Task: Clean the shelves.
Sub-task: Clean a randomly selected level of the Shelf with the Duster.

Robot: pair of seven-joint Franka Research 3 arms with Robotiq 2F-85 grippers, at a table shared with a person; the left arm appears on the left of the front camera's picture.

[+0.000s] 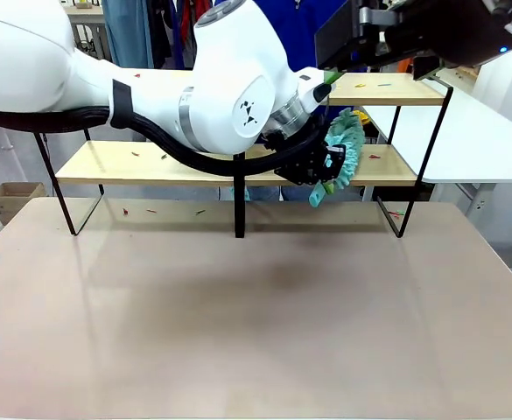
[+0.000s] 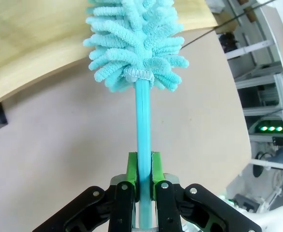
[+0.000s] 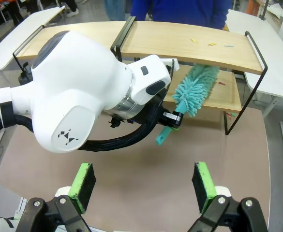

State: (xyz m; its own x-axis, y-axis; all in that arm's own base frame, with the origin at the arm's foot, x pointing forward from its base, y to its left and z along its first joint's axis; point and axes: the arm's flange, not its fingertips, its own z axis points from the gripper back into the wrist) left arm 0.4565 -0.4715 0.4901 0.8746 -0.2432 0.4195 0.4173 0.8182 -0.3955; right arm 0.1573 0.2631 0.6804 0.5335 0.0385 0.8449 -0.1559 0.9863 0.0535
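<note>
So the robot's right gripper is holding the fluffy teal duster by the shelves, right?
No, the left gripper holds the fluffy teal duster by the shelves; the left wrist view shows its pads clamped on it. The right gripper is open.

The left claw [image 2: 144,169], at bottom centre, clamps the handle of a teal duster [image 2: 134,43]. Its fluffy head overlaps the light wooden shelves [image 2: 30,43] at upper left. The beige counter [image 2: 59,159] spreads below.
</note>
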